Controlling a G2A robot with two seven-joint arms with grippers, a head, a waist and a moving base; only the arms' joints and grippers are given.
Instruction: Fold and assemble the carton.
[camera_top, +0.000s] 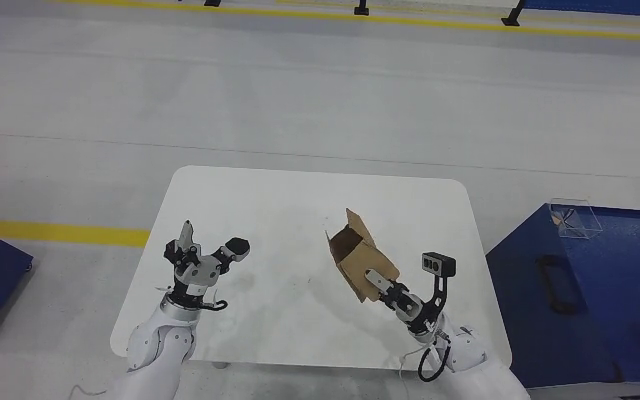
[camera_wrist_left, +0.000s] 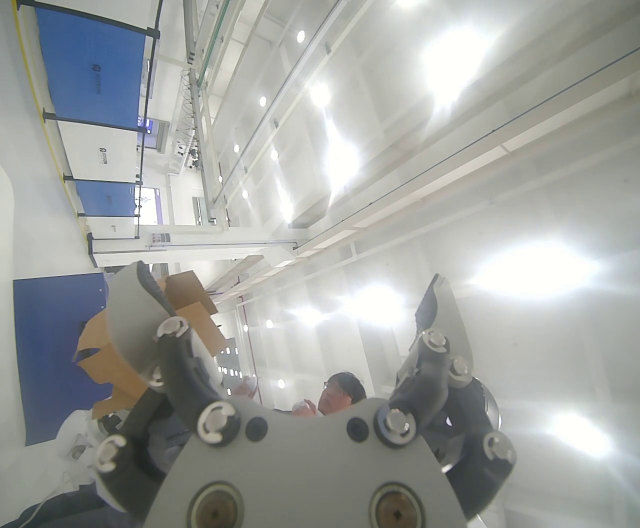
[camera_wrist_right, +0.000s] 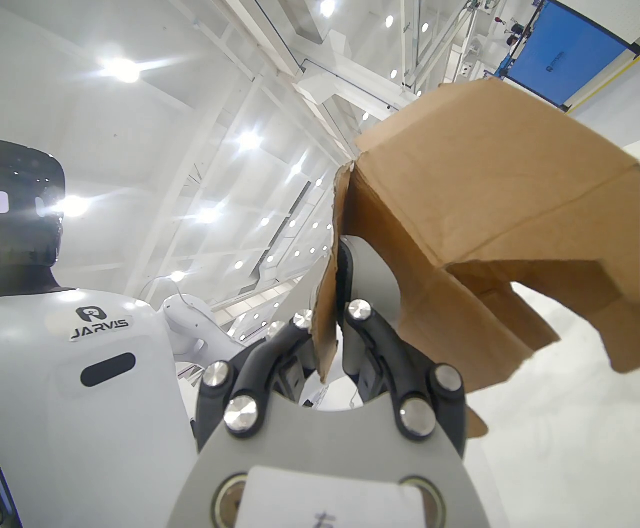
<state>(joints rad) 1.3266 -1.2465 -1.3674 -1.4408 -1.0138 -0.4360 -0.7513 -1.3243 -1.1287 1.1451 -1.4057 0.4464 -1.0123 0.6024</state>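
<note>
A brown cardboard carton (camera_top: 358, 257), partly unfolded with its open mouth toward the far left, is held tilted above the right half of the white table (camera_top: 300, 200). My right gripper (camera_top: 381, 284) is shut on one wall of the carton (camera_wrist_right: 480, 190); the wall edge sits pinched between its fingers (camera_wrist_right: 372, 280). My left gripper (camera_top: 210, 250) hovers over the table's left front part, pointing upward, open and holding nothing. In the left wrist view the carton (camera_wrist_left: 190, 300) shows beyond one of my left gripper's (camera_wrist_left: 290, 290) fingers (camera_wrist_left: 132, 305).
A blue bin (camera_top: 570, 290) stands off the table's right side, with a small clear box (camera_top: 574, 216) on its far corner. A yellow floor line (camera_top: 70, 233) runs left of the table.
</note>
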